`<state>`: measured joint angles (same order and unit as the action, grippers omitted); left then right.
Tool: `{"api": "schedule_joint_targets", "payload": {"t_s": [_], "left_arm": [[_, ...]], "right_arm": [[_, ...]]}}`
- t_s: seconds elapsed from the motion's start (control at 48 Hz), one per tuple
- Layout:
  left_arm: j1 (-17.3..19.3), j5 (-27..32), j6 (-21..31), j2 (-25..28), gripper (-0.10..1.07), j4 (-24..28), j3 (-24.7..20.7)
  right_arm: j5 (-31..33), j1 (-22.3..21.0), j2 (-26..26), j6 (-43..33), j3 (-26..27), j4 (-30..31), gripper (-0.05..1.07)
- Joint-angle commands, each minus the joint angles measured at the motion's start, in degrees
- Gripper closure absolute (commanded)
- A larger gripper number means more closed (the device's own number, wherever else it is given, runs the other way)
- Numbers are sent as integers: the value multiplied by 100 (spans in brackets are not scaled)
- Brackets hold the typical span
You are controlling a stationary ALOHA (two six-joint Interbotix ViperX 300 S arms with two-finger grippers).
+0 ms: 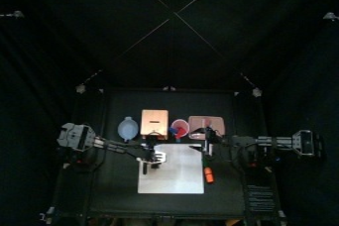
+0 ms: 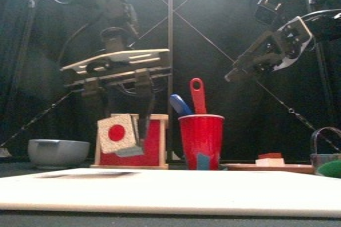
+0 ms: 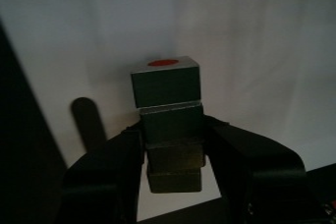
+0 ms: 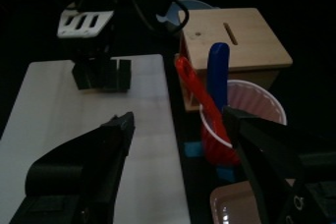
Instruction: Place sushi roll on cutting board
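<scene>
From above, the left gripper (image 1: 155, 157) hovers over the white cutting board (image 1: 176, 182), right gripper (image 1: 203, 149) just off its edge. At table height, the left arm hangs above the board, red cup (image 2: 201, 140) behind. Left wrist: jaws clamped on the sushi roll (image 3: 168, 108), board beneath — not released, so placing remains. Right wrist: jaws spread wide, holding nothing, beside the wooden box (image 4: 243, 36).

Black curtains (image 1: 54, 32) enclose a small black table (image 1: 119, 195). Thin pale support lines (image 1: 169, 14) cross overhead against the darkness.
</scene>
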<state>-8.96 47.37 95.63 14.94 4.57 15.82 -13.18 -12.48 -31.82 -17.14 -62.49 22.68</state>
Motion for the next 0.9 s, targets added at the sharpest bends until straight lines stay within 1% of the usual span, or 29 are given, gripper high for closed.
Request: {"api": "schedule_joint_targets", "payload": {"t_s": [0.0,0.104,0.229,0.396,0.479,0.625,0.667,0.729,0.792,0.875], "left_arm": [[-26,-9,88,88,21,0,-422],[-53,0,149,352,21,44,-765],[-53,0,123,563,20,53,-1020],[-44,18,105,580,17,97,-1046],[-18,9,79,589,12,105,-1037],[-9,-18,-9,580,-2,97,-1037],[-18,18,-18,563,-4,97,-1028],[-9,35,-53,545,-5,97,-1011],[-9,26,-193,475,-5,97,-1011],[-26,26,-606,220,-5,79,-932]], "right_arm": [[18,-18,-114,26,44,9,3],[35,-18,-193,44,9,9,3],[35,-35,-264,44,-9,9,3],[35,-44,-299,44,-62,9,3],[35,-44,-299,26,-79,9,3],[35,-44,-299,9,-88,9,3],[35,-44,-299,9,-88,9,3],[35,-44,-299,9,-79,9,3],[35,-44,-299,0,-79,-9,3],[35,-44,-299,-26,-105,-18,3]]}}
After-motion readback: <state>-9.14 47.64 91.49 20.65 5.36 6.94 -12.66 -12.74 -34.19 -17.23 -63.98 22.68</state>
